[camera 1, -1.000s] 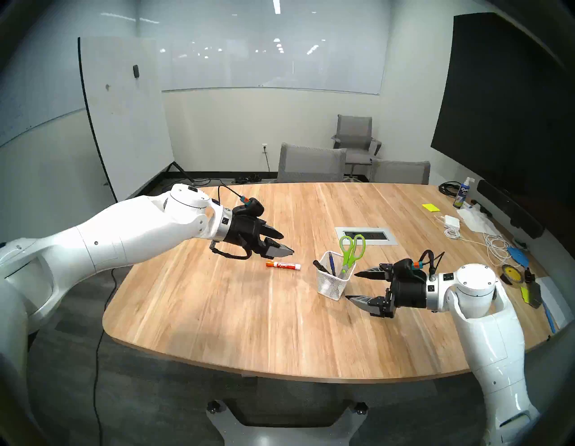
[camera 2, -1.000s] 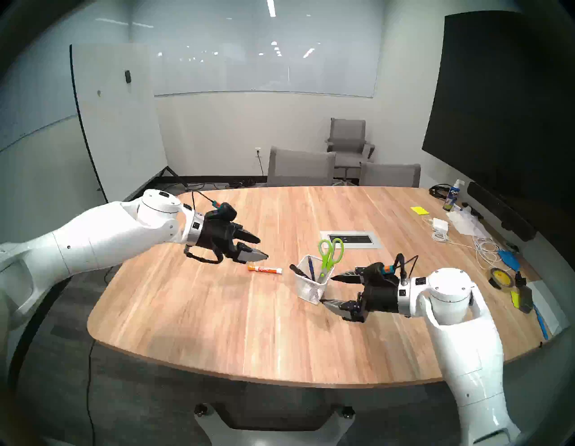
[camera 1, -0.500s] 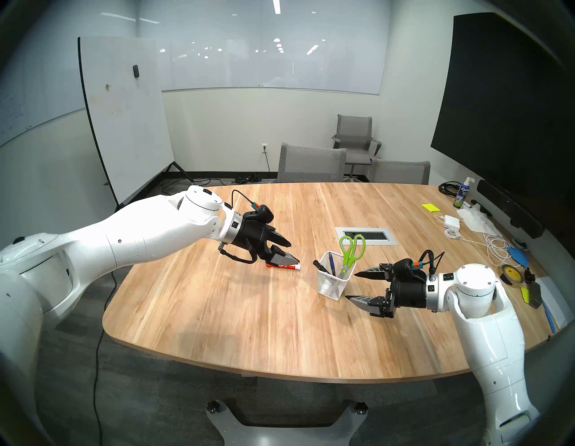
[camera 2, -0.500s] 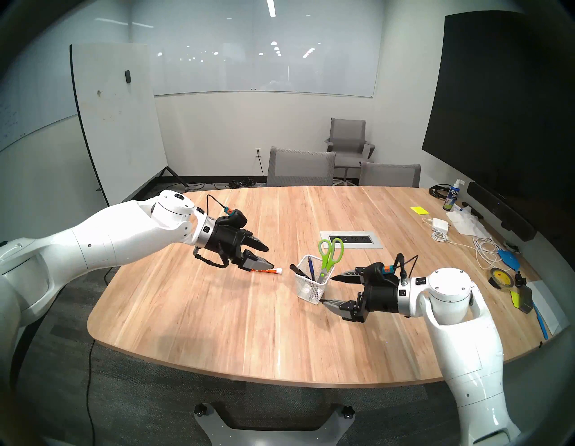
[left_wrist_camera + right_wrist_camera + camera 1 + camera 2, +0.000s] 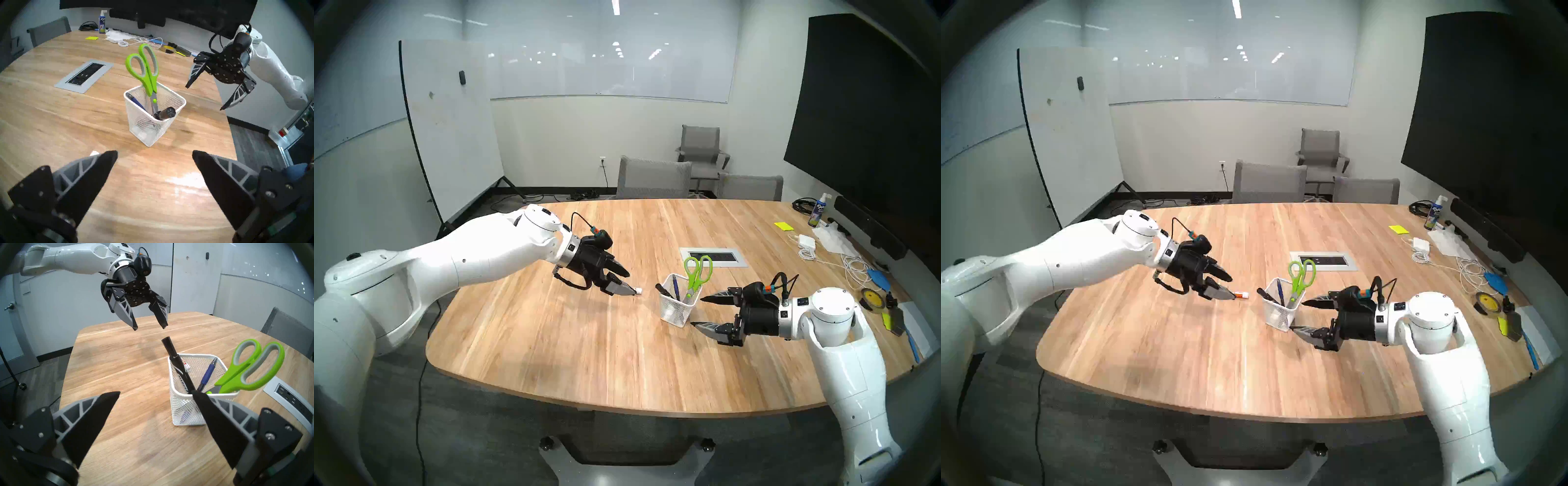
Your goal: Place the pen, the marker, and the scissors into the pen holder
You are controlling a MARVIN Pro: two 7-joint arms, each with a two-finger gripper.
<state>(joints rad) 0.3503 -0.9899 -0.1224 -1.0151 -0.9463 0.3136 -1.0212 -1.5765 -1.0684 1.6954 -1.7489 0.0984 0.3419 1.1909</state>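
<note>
Orange-and-white marker [image 5: 1242, 295] lies on worktop [image 5: 585, 339] at nine o'clock from pen holder [image 5: 678, 307]. Left gripper [image 5: 628, 281] gapes wide, empty, over it. Straddle the barrel mid-length, then close. Right gripper [image 5: 697, 312] spread, empty.

You've got 1 holder [image 5: 676, 310] w/ 3 items in it: 1 scissors [image 5: 697, 271], 1 pen [image 5: 207, 374], 1 black marker [image 5: 178, 364]. 1 orange marker [image 5: 1242, 295] on the table [image 5: 619, 356]. 2 grippers: left [image 5: 629, 282], right [image 5: 697, 311]. 3 chairs [image 5: 653, 178], 1 spray bottle [image 5: 817, 210].
</note>
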